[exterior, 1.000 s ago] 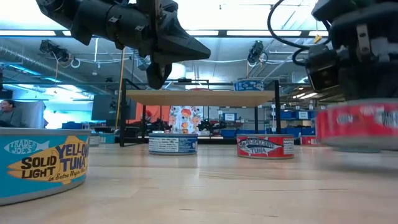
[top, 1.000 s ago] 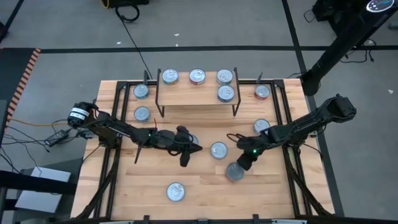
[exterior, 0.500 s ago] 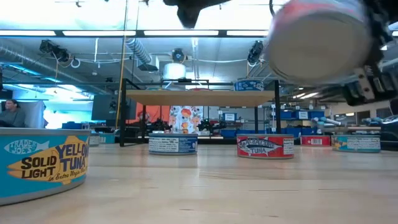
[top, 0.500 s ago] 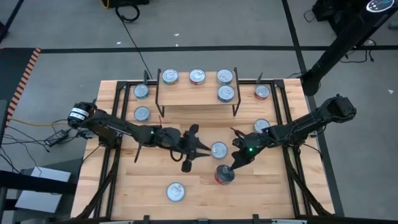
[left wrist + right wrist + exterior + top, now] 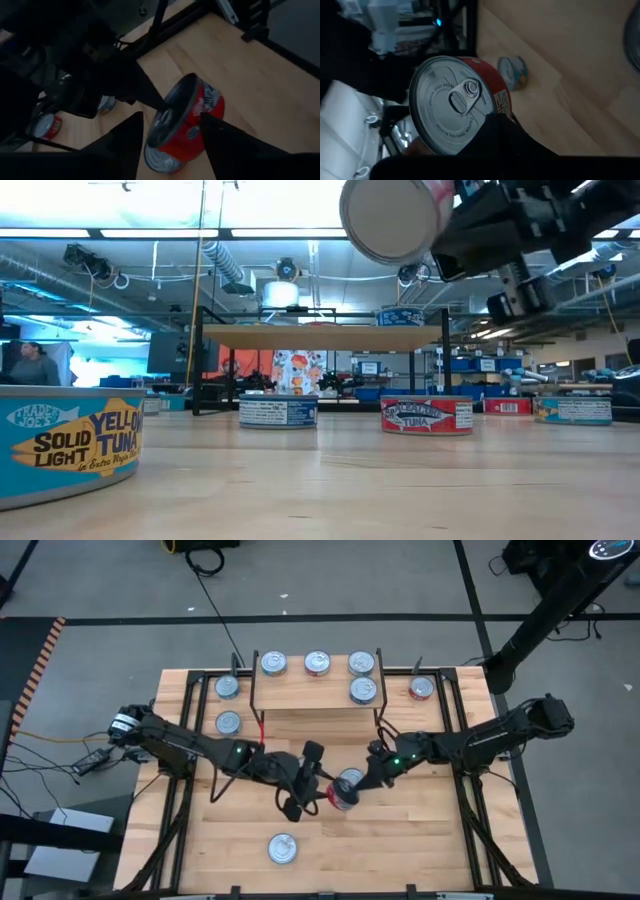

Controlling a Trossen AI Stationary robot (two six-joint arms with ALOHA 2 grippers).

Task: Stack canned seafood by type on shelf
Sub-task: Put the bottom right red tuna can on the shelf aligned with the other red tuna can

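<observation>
Over the middle of the surface, the left gripper (image 5: 318, 783) spreads its jaws on either side of a red-labelled tin (image 5: 343, 790), holding nothing. The right gripper (image 5: 358, 783) pinches that tin in jaws pressed tight, carrying it tilted above the wood, well in front of the shelf. A second ago the left jaws were closed and the tin sat lower, nearer the surface's right edge.
</observation>
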